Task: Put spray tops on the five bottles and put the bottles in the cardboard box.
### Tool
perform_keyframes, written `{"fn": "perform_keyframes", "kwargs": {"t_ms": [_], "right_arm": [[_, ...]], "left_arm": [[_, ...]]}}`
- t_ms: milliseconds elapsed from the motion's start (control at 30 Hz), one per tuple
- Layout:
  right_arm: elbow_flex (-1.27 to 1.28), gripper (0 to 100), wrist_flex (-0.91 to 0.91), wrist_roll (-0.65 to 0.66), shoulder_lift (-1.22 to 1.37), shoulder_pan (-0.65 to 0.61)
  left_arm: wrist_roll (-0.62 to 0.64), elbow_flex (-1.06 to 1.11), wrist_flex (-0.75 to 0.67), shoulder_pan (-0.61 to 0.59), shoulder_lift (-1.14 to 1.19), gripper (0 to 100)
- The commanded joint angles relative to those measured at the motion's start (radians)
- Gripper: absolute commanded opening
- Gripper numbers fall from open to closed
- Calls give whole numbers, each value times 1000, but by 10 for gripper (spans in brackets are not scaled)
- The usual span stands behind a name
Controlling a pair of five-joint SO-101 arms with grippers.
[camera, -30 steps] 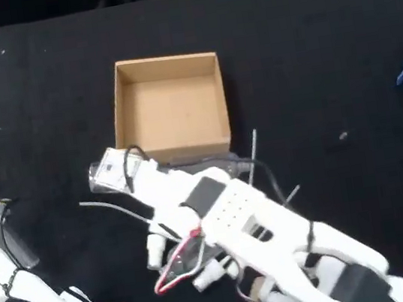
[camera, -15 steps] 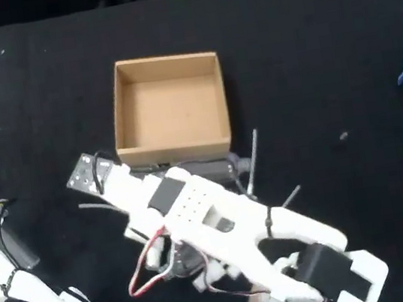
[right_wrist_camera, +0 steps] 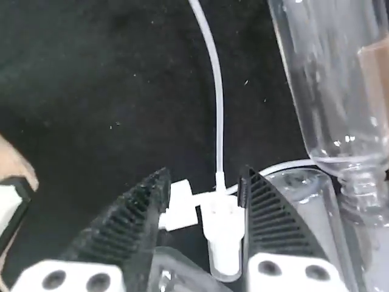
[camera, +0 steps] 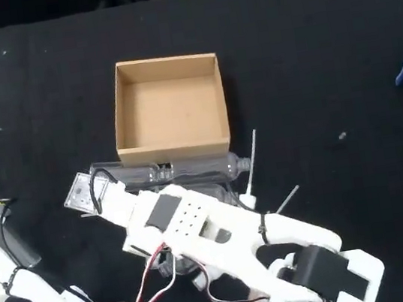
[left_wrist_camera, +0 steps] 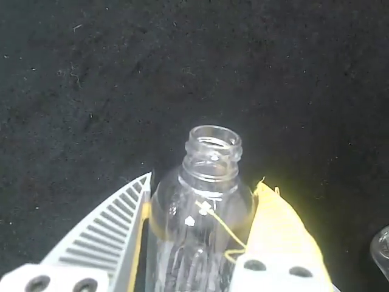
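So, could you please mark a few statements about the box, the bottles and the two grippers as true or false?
1. The cardboard box has nothing in it. True.
2. The held bottle in the left gripper has a spray top on it. False: its neck is open.
3. The right gripper has a white spray top between its fingers. True.
4. A bottle stands upright inside the box. False: the lying bottle rests on its side on the table, by the box's near wall.
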Motion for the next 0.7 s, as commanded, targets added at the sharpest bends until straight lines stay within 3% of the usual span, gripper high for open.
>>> {"fn": "perform_keyframes", "kwargs": {"t_ms": [0,367,533,667], "right_arm": [[-1,173,-55,3,-41,-23],[-128,172,-54,3,170,-9],[-133,5,-58,5,183,46],[-131,8,-52,52,177,95]], "left_arm": [[9,-58,-11,-12,-2,29],[8,-59,8,-13,-2,29],[8,-59,8,-13,-2,29],[8,-59,9,-13,-2,29]]}}
